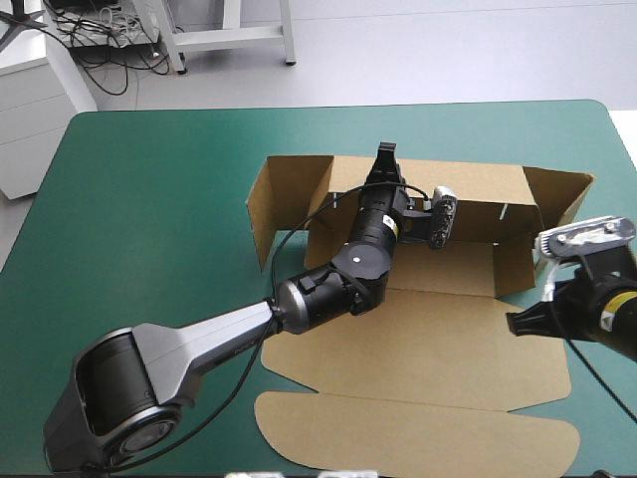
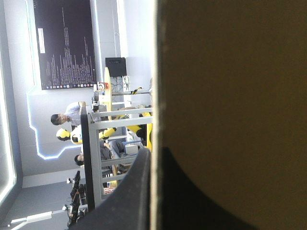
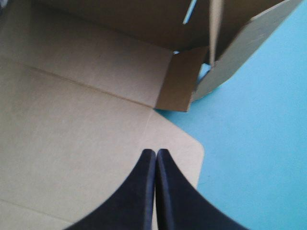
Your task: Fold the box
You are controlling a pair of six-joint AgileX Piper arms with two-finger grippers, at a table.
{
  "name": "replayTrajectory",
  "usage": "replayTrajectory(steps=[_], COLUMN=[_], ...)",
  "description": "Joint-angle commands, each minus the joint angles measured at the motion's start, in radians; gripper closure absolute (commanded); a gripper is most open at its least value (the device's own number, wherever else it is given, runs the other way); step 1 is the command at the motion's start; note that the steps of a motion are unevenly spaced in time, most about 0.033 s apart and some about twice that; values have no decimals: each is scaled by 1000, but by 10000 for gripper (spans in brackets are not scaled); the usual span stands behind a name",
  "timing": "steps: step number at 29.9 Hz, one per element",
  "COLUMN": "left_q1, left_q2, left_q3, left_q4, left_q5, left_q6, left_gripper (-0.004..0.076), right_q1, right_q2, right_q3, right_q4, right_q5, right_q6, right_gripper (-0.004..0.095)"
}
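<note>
The brown box (image 1: 428, 339) is spread on the bench (image 1: 149, 199), from the middle toward the right edge. Its raised far wall is pinched in the nearly closed left claw (image 1: 385, 156), and the right claw (image 3: 156, 152) is held closed and empty over its right panel. Being light and stiff, it is judged best gripped by free edges.

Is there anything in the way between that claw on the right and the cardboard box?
Nothing visible. The right gripper, jaws shut, hangs directly over the flat front panel of the box, near its corner, with no object between. The left gripper clamps the raised far wall.
</note>
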Motion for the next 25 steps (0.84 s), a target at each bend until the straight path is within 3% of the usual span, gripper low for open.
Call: replayTrajectory(steps=[1,9,11,14,21,25], left_q1=[7,54,56,56,56,56], left_q2=[-57,-57,-57,-57,-57,-57], left_q3=[-31,-31,-31,-31,-31,-31], left_q4=[58,42,42,38,38,33], left_q5=[41,91,83,58,29,29], left_q6=[-20,-20,-20,-20,-20,-20], left_gripper=[734,734,734,734,734,734], right_q1=[-9,-9,-9,-9,-9,-9], right_q2=[-4,-5,-3,6,64,126], right_q3=[-127,-207,-207,-207,-207,-225], right_q4=[-93,-132,-146,-151,-220,-320], right_q5=[24,24,24,24,24,22], right_q6=[40,93,94,95,102,131], right_gripper=[926,921,881,746,322,265])
